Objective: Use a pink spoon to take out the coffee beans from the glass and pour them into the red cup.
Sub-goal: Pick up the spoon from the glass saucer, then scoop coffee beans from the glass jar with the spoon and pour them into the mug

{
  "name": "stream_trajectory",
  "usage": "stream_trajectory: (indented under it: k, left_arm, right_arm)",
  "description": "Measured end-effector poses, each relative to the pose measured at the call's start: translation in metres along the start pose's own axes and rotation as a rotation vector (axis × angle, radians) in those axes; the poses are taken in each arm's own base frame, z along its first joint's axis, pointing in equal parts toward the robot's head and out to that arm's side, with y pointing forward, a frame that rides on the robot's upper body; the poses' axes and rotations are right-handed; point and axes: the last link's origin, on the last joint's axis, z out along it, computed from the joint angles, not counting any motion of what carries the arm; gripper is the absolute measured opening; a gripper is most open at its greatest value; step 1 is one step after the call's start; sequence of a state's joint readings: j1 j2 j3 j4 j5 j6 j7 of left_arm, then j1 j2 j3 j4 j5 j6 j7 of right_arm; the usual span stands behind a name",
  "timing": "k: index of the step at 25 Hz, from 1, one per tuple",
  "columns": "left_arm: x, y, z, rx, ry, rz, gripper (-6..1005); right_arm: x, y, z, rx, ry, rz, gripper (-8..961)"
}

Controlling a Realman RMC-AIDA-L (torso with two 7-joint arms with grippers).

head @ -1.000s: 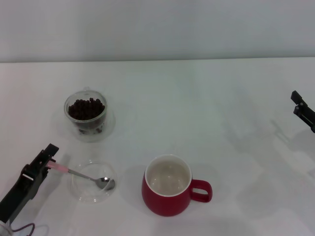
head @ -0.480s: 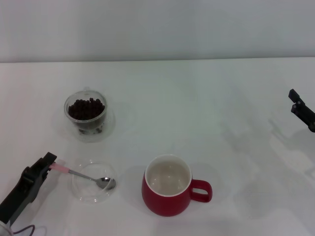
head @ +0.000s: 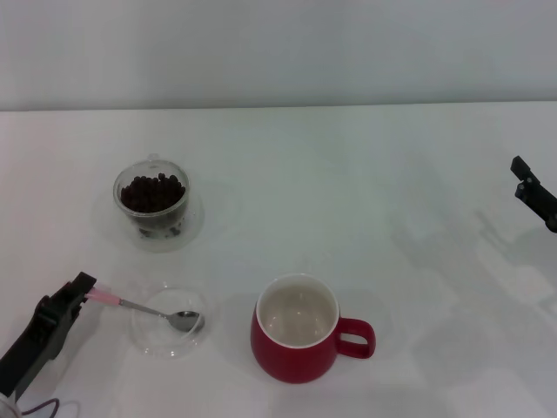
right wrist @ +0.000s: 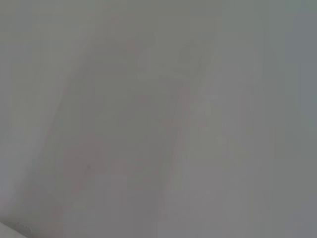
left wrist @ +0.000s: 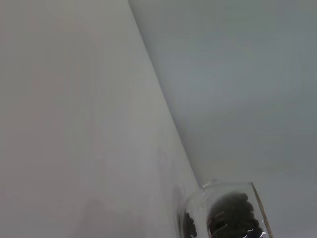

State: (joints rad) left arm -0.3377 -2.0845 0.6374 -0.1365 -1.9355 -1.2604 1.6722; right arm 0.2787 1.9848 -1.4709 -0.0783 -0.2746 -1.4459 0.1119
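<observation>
From the head view, the left hand (head: 83,286) is sitting low at the near left corner of the white table (head: 348,192), its dark fingers closed on the pale end of the pink spoon (head: 144,307). The spoon is reaching out from that hand toward the middle of the table, its handle slanting down and its silver bowl lying in the shallow glass dish (head: 168,324), which is standing just beside the hand. The glass (head: 152,202) is standing farther back on the left side of the table, well apart from the hand and behind the dish, and the coffee beans (head: 153,192) are filling its upper part as a dark heap. The red cup (head: 300,329) is standing near the front, to the right of the dish, its white inside showing bare and its loop handle pointing right. The right hand (head: 533,192) is hanging at the far right edge of the view, well away from all the vessels; only a dark tip is showing, and I cannot tell how far open it is.

In the left wrist view, the glass (left wrist: 225,210) is showing at the edge of the picture with the coffee beans (left wrist: 237,218) dark inside it, on the pale table (left wrist: 74,124). The hand's own fingers are not showing here.

The right wrist view is showing only a pale, blurred surface.
</observation>
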Motion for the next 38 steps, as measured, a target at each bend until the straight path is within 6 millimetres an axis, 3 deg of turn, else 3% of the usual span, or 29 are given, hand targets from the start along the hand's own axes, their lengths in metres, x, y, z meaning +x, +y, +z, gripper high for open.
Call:
stream_trajectory:
  k: [25, 38]
  left_arm:
    - [0.014, 0.015, -0.003, -0.116, 0.020, 0.051, 128]
    - [0.049, 0.035, -0.015, -0.262, 0.087, 0.188, 127]
  right_arm:
    - [0.000, 0.000, 0.003, -0.001, 0.000, -0.026, 841]
    - [-0.001, 0.000, 0.004, 0.010, -0.006, -0.022, 840]
